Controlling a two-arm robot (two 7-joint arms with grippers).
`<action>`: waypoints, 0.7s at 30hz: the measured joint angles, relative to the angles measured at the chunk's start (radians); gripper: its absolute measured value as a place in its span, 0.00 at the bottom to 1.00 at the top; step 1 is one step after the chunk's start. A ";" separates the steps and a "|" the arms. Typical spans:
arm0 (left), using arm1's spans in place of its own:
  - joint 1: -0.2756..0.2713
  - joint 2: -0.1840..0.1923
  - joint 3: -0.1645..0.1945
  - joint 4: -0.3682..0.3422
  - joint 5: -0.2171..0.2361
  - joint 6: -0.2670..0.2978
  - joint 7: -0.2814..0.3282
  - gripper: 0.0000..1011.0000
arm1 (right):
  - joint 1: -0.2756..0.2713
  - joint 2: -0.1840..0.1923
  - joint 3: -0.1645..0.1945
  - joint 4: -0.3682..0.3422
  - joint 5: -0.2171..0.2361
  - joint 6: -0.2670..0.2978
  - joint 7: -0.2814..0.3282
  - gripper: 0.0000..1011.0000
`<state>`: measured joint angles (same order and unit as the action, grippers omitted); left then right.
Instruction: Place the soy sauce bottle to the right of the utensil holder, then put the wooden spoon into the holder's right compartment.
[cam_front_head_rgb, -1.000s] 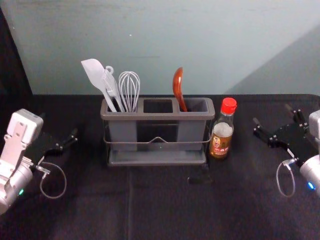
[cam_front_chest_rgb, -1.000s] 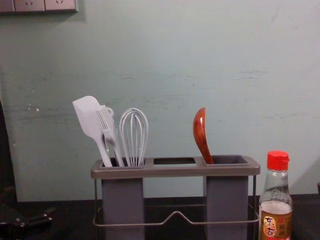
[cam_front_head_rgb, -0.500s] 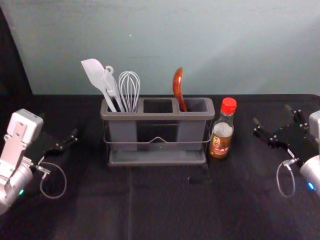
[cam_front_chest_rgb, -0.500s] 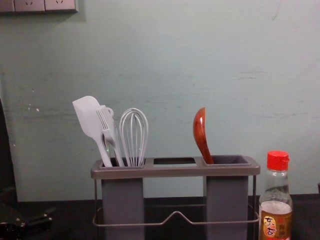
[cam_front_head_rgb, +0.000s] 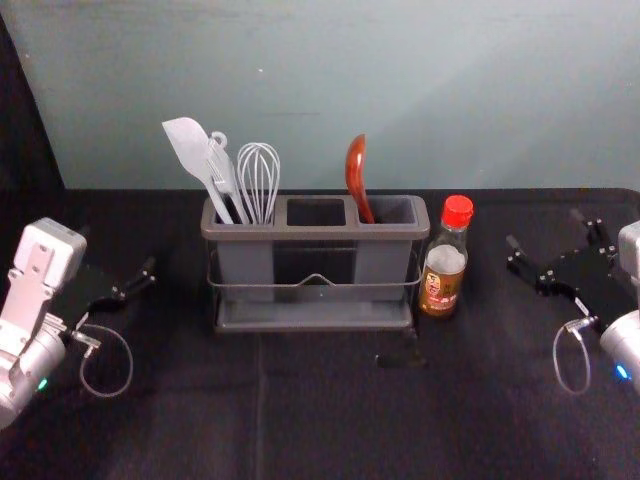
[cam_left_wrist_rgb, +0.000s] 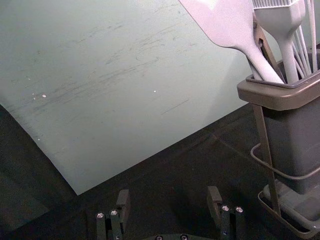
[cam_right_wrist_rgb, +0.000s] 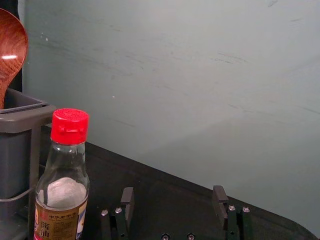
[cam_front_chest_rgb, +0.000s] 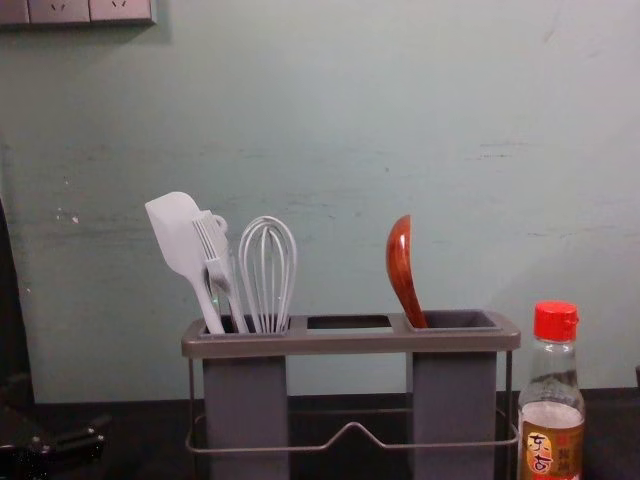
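Bottle (cam_front_head_rgb: 442, 275) and spoon (cam_front_head_rgb: 356, 172) sit left of the right end effector (cam_front_head_rgb: 546, 230), fingers apart. Left end effector (cam_front_head_rgb: 118, 250) is way left, spread too.

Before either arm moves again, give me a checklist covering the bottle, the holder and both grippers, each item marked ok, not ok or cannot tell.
1. Soy sauce bottle upright, to the right of the holder: ok.
2. Gap between the two: cannot tell; they stand very close.
3. Wooden spoon in the right compartment, bowl up: ok.
4. Spatula, brush and whisk in the left compartment: ok.
5. Left gripper, beyond the holder's left end, fingers apart and empty: ok.
6. Right gripper, right of the bottle, fingers apart and empty: ok.
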<state>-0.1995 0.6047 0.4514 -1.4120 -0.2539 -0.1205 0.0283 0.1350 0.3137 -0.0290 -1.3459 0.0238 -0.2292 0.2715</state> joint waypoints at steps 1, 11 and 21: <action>0.000 0.000 0.000 0.000 0.000 0.000 0.000 1.00 | 0.000 0.000 0.000 0.000 0.000 0.000 0.000 0.99; 0.000 0.000 0.000 0.000 0.000 0.000 0.000 1.00 | 0.000 0.000 0.000 0.000 0.000 0.000 0.000 0.99; 0.000 0.000 0.000 0.000 0.000 0.000 0.000 1.00 | 0.000 0.000 0.000 0.000 0.000 0.000 0.000 0.99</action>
<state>-0.1995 0.6047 0.4514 -1.4120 -0.2539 -0.1205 0.0283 0.1350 0.3137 -0.0290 -1.3460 0.0238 -0.2292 0.2716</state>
